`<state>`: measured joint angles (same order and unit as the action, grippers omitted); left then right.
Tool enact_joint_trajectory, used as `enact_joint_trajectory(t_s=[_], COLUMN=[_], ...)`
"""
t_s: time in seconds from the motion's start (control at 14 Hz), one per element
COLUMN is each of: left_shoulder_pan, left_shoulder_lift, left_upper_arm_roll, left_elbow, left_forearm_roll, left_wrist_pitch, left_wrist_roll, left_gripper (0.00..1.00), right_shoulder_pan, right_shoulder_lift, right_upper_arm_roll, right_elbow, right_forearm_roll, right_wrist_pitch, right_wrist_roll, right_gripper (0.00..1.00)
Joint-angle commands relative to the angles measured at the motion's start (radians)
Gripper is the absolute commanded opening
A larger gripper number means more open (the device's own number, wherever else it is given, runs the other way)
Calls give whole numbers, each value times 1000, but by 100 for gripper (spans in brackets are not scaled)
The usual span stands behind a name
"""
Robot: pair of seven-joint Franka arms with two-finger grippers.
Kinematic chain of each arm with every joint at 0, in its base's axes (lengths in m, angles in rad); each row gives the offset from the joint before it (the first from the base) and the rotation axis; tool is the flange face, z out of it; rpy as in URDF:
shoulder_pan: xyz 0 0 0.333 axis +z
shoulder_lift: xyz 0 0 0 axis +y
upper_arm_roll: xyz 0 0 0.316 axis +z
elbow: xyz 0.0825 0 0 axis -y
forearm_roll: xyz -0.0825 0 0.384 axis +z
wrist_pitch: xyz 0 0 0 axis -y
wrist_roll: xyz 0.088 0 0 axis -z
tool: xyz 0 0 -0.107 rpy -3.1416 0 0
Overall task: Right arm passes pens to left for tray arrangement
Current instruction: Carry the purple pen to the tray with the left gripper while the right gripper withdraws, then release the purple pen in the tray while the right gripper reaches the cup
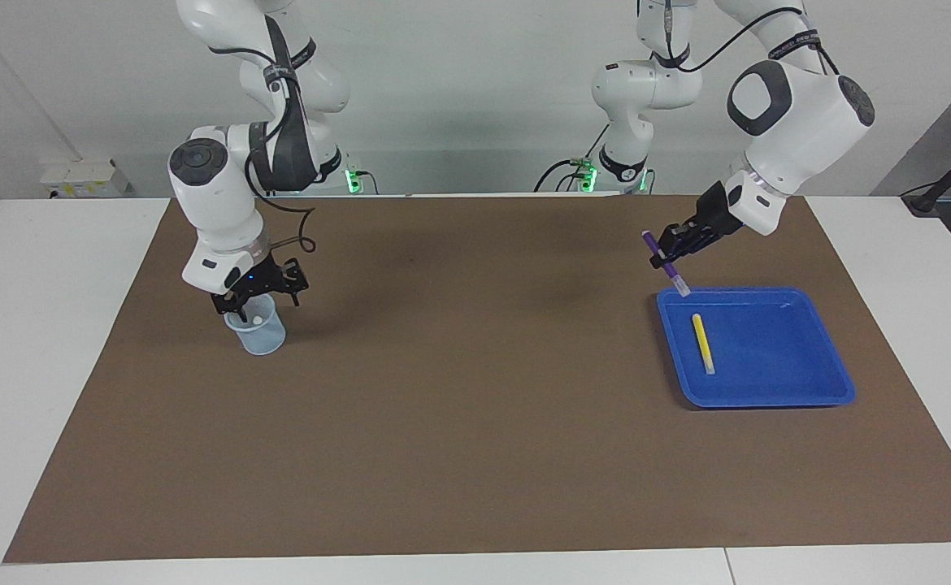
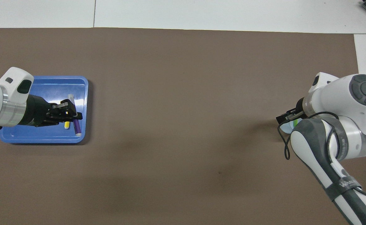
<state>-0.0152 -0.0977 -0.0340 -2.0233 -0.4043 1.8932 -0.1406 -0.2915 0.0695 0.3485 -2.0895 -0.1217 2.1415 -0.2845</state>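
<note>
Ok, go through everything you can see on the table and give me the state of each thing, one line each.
purple pen: held tilted by the left gripper, over the tray's side nearer the cup.
yellow pen: lying flat in the tray.
tray: flat on the mat, one pen inside.
cup: upright, a pen tip showing inside.
right gripper: at the cup's mouth, fingers not closed on anything.

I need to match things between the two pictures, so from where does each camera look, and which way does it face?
Facing view: high across the table, looking back at the robots; both arms show, cut off at the top, the left gripper holding the purple pen at the blue tray, the right gripper at the cup.
Overhead view: above the robots' end, looking forward and steeply down; the forearms and both grippers show.
Shared: tray, purple pen, yellow pen, cup, brown mat, mirrored half a turn.
</note>
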Motion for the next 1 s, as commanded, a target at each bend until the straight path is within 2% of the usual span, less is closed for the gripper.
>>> enact_joint_trajectory(t_s=[0.0,0.21,0.36,0.93], left_shoulder_pan=[78,119,150,202], left_shoulder_lift=[3,29,56,173], left_upper_arm_roll=[-7,-7,-7,-6], left_elbow=[3,2,2,-3], left_forearm_roll=[74,162,202,295], left_wrist_pitch=[-36,-23,-7,156], left_wrist_roll=[163,266,326,424], left_gripper=[0,0,0,0], right_shoulder_pan=[-18,-35,-50,-74], right_shoulder_lift=[10,12,12,13], right_upper_arm_roll=[15,15,18,20], right_elbow=[-18,-23,-23,-7], right_forearm_roll=[-50,-50,-50,-29], right_wrist_pitch=[34,32,18,-38], right_wrist_roll=[-27,-30,-36,-42], right_gripper=[84,80,72,56])
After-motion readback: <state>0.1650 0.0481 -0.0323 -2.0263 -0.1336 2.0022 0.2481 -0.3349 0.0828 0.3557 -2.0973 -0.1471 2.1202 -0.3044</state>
